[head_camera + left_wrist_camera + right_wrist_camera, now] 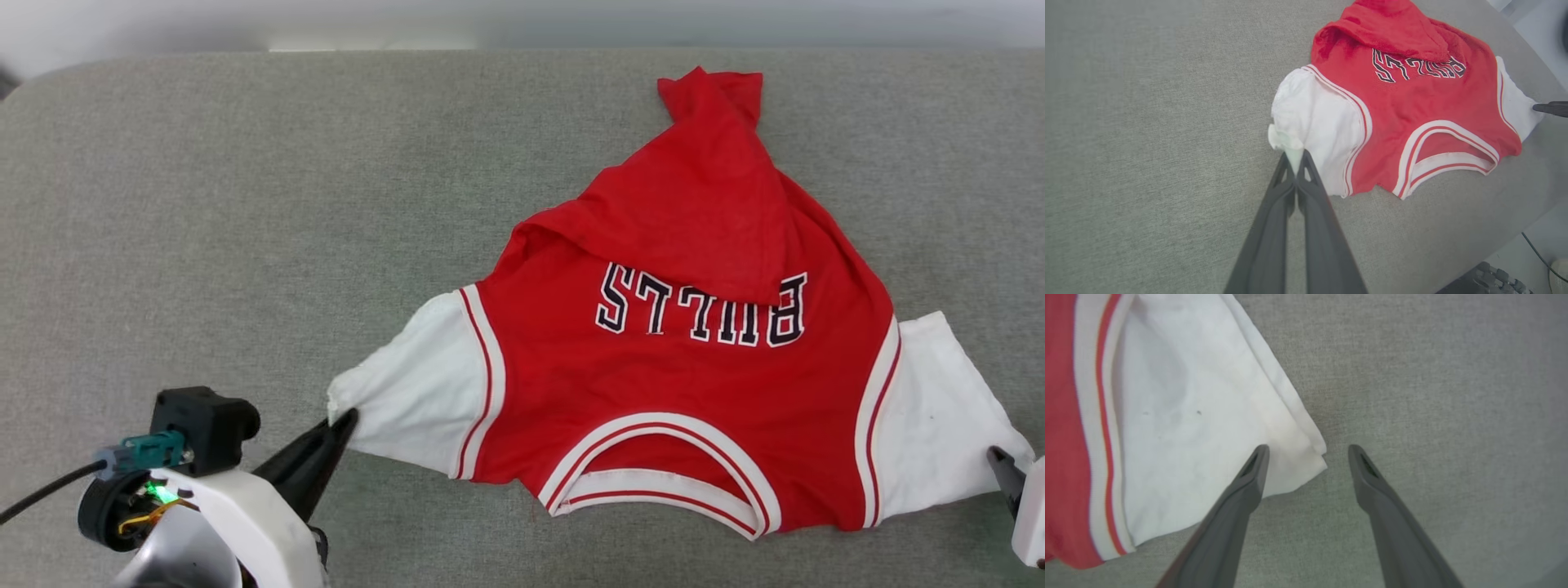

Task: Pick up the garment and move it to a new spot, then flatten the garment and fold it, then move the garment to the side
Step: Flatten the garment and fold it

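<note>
Lies as a red garment (678,384) on the grey table (245,204), right of the middle, neck hole near, red bottom part flopped over some of the letters on the far side. Looks soft, thin and light. Will bend, sag and bunch up when lifted. Not likely to break or slip much. Pinched tight at the tip of the left white sleeve (408,400) by the left gripper (347,420), closed on the cloth. Not yet grabbed by the right gripper (1308,451), spread wide around the corner of the right white sleeve (1208,416), 1 finger over the cloth. Best to hold the 2 sleeve tips and pull gently apart to keep flat.
</note>
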